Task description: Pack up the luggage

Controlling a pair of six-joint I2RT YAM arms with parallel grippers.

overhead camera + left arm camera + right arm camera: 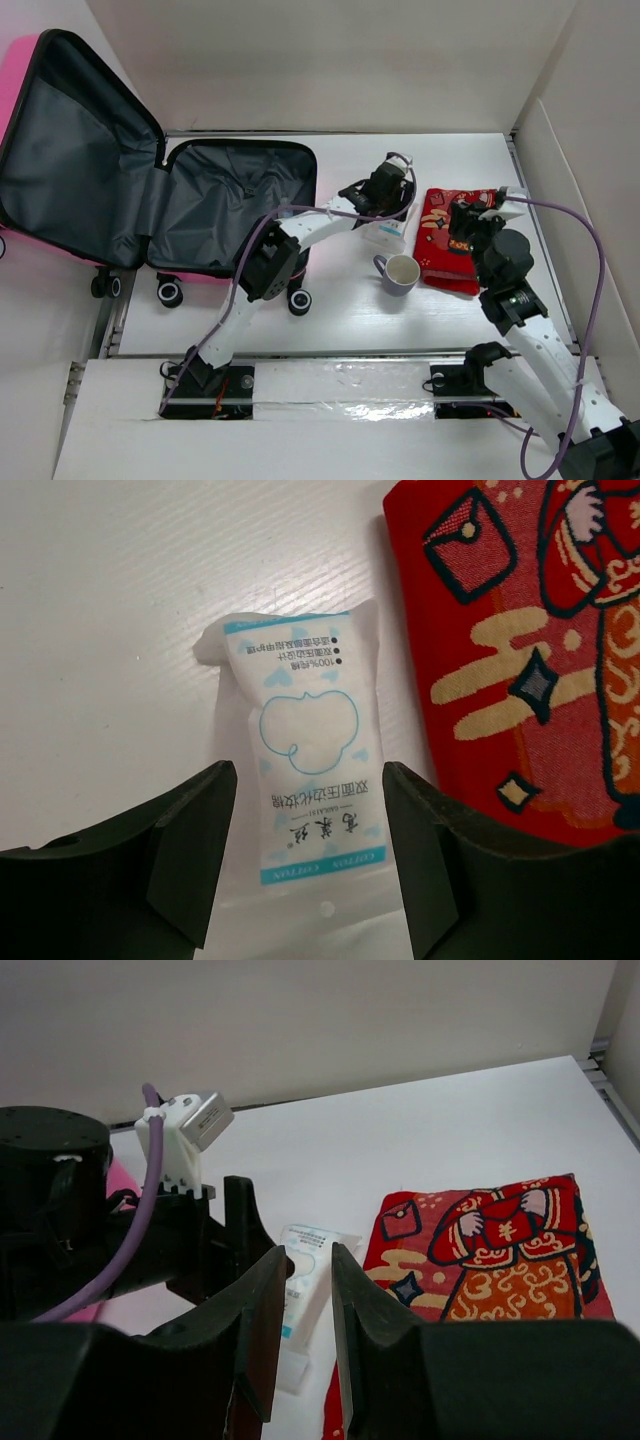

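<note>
The luggage (235,205), a pink suitcase with dark grey lining, lies open at the left with its lid (70,150) raised. A white and blue packet of cotton pads (310,750) lies on the table below the fingers of my left gripper (308,780), which is partly open and still above it. From above, the left gripper (385,205) hangs over the packet (385,235). My right gripper (308,1260) is slightly open with nothing between its fingers. It hovers (462,222) over the far left part of a red patterned cloth (450,240).
A grey mug (400,273) stands on the table just in front of the packet. The red cloth (530,650) lies right beside the packet. White walls enclose the table at the back and right.
</note>
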